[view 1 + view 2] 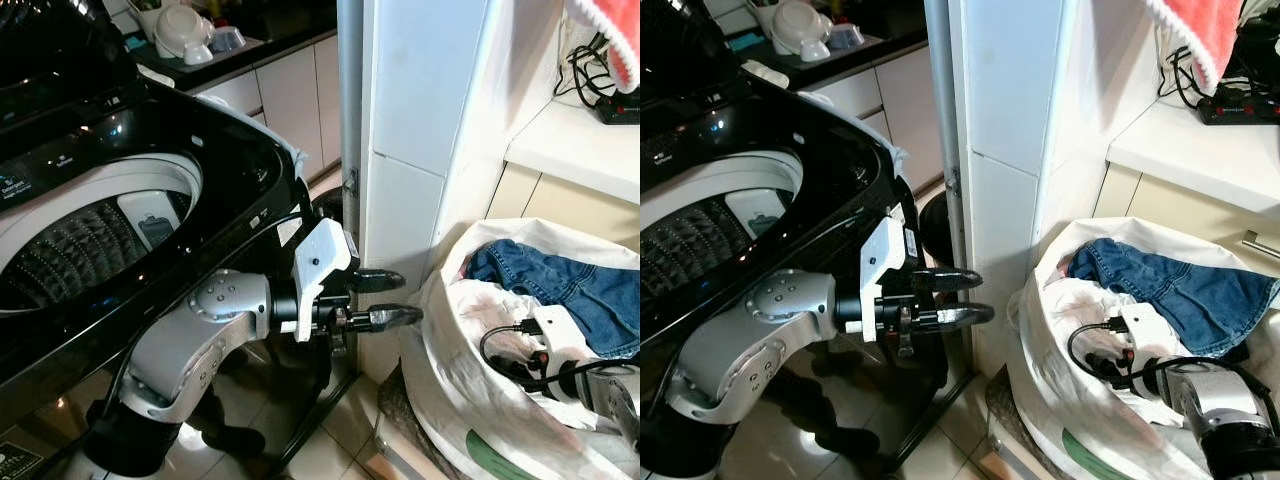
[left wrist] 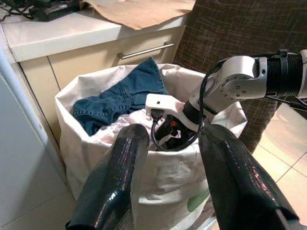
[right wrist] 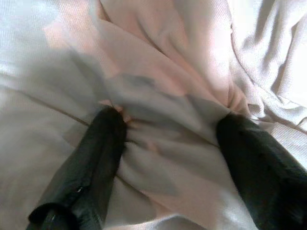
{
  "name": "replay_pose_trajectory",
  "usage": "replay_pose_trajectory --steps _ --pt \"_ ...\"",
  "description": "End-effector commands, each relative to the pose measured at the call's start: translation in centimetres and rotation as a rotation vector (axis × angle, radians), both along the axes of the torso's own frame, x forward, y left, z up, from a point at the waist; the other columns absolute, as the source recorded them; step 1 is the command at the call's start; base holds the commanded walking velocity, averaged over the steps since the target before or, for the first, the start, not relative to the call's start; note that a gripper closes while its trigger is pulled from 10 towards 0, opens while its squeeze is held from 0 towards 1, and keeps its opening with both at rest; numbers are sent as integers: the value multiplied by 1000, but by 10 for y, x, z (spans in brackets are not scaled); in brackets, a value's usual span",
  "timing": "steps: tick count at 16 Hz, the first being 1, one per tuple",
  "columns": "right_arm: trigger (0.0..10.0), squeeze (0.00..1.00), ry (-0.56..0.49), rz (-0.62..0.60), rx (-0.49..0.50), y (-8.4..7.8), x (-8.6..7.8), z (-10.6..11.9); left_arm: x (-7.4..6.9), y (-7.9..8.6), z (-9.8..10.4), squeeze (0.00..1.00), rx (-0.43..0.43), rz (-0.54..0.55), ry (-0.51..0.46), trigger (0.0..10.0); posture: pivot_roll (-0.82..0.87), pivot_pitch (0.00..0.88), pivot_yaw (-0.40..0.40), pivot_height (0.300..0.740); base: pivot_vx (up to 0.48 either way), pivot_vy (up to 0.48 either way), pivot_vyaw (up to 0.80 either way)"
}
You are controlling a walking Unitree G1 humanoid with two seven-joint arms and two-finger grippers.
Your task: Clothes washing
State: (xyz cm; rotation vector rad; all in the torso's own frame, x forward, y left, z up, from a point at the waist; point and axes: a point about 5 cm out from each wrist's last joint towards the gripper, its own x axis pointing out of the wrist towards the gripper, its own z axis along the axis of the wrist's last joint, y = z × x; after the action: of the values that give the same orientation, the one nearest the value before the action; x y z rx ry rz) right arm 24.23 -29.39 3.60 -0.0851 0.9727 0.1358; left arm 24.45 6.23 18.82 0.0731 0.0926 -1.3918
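Observation:
The top-loading washing machine (image 1: 215, 185) stands open at my left, its ribbed drum (image 1: 70, 250) showing. A white laundry bag (image 1: 450, 380) sits on a brown woven chair at my right, holding blue jeans (image 1: 570, 285) and pale pink-white cloth (image 3: 158, 57). My left gripper (image 1: 390, 298) hovers open and empty between the machine and the bag, pointing at the bag. My right arm (image 1: 560, 350) reaches down inside the bag. In the right wrist view the right gripper (image 3: 170, 129) is open, its fingers (image 3: 103, 143) spread wide and pressed into the pale cloth, which bunches between them.
A white pillar (image 1: 420, 120) rises between machine and bag. Behind the bag is a cabinet counter (image 1: 570, 140) with cables and a red towel (image 1: 610, 30) above. Dishes (image 1: 185, 30) sit on a far kitchen counter. A brown woven surface (image 2: 240, 28) stands beyond the bag.

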Motion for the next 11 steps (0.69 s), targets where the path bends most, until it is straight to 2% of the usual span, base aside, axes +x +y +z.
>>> replay_pose_trajectory --steps 1,11 --pt "0 0 20 14 -1 2 -1 -3 -3 2 1 0 6 -6 4 10000 -83 0 120 740 0 0 0" --pt "0 0 -1 45 71 -1 1 0 -7 1 1 0 -5 -29 25 10000 -86 0 120 740 0 0 0"
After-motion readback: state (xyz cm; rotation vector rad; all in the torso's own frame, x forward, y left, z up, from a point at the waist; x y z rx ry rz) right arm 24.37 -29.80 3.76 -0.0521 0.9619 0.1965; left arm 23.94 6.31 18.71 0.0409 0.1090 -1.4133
